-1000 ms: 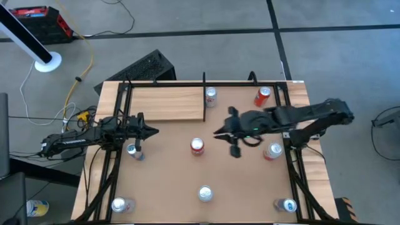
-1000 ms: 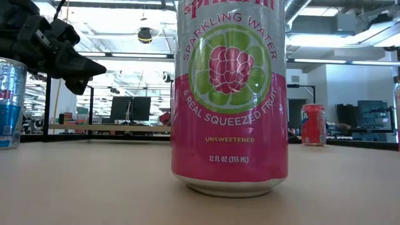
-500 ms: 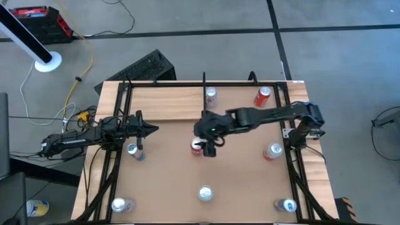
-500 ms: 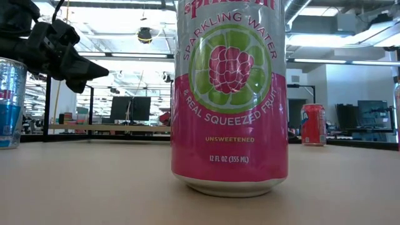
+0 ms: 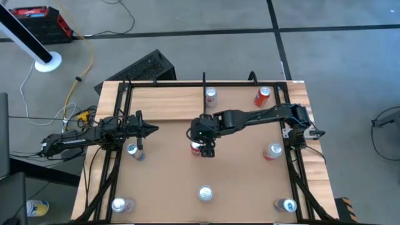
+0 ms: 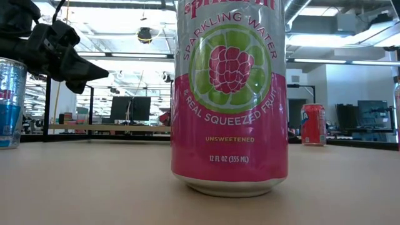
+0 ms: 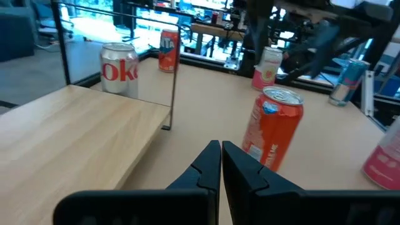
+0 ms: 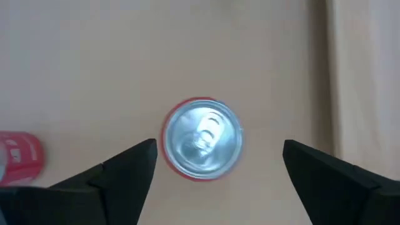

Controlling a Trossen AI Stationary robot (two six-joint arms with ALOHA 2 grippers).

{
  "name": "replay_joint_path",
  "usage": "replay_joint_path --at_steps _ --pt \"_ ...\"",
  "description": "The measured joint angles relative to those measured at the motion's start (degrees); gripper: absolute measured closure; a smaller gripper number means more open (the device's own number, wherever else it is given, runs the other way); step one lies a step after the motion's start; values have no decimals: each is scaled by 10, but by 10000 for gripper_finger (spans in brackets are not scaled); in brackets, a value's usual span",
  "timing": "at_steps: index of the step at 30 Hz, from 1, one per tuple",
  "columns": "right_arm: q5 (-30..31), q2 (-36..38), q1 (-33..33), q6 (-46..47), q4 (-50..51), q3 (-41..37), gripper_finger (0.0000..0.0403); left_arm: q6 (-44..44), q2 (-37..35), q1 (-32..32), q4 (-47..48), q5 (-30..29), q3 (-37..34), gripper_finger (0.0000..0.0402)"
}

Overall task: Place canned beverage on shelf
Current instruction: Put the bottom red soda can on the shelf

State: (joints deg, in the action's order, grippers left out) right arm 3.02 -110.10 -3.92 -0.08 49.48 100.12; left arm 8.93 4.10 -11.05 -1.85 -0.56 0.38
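High view: right gripper (image 5: 207, 149) stretched across to the table's middle, directly above an upright red can (image 5: 197, 147) standing on the brown tabletop (image 5: 162, 181), near the front right corner of the shelf (image 5: 165, 103). Shelf at the far left part of the table, with a silver can (image 5: 210, 95) just beside its far right corner. Left gripper (image 5: 152, 130) parked at the left side, near the shelf's front edge, beside a blue-topped can (image 5: 132, 149).

Low view: pink raspberry sparkling-water can (image 6: 229, 94) filling the centre close up; a dark gripper (image 6: 84, 70) hanging at upper left; another red can (image 6: 313, 124) far off to the right.

Left wrist view: fingers (image 7: 210, 164) pressed together, nothing between them; shelf board (image 7: 75, 137) to the left, the red can (image 7: 272, 128) standing just ahead.

Right wrist view: jaws spread wide, fingers (image 8: 134, 164) on either side of the red can's silver top (image 8: 202, 138), not touching it.
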Motion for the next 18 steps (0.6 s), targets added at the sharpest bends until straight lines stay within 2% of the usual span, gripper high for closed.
replay_joint_path --at_steps 4,18 --pt "-17 -8 0 0 -3 -1 30 -3 0 0 0 -18 0 402" --pt "-16 -9 -2 2 -20 -1 30 -3 0 0 -1 -21 0 402"
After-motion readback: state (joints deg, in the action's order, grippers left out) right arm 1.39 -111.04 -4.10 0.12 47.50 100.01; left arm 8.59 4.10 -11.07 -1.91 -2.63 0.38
